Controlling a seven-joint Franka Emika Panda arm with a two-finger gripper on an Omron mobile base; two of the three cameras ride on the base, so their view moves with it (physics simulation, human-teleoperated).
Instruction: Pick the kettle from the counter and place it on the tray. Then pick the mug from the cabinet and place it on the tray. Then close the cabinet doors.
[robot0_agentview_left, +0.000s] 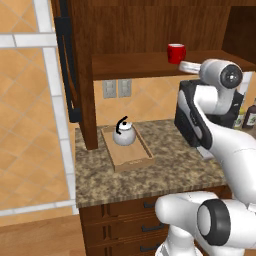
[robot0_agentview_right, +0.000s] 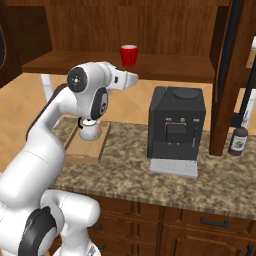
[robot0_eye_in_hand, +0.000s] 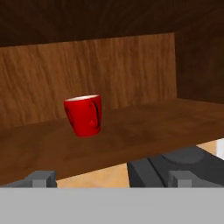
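Standing: mug (robot0_eye_in_hand: 84, 115) alone on shelf | coffee machine (robot0_agentview_right: 176, 123) below | kettle (robot0_agentview_left: 123, 134) in tray (robot0_agentview_left: 131, 159)

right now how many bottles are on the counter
2 for sure: a dark bottle and a yellowish one at the counter's right end, right of the coffee machine. The arm may hide more.

Speckled brown-grey granite tabletop (robot0_agentview_left: 165, 170): shallow light-wood tray (robot0_agentview_left: 131, 161), black boxy coffee machine (robot0_agentview_right: 176, 129), dark brown bottle (robot0_agentview_right: 238, 140), yellowish bottle.
Dark wooden cabinet shelf (robot0_eye_in_hand: 144, 127): small bright red mug (robot0_eye_in_hand: 84, 115), upright.
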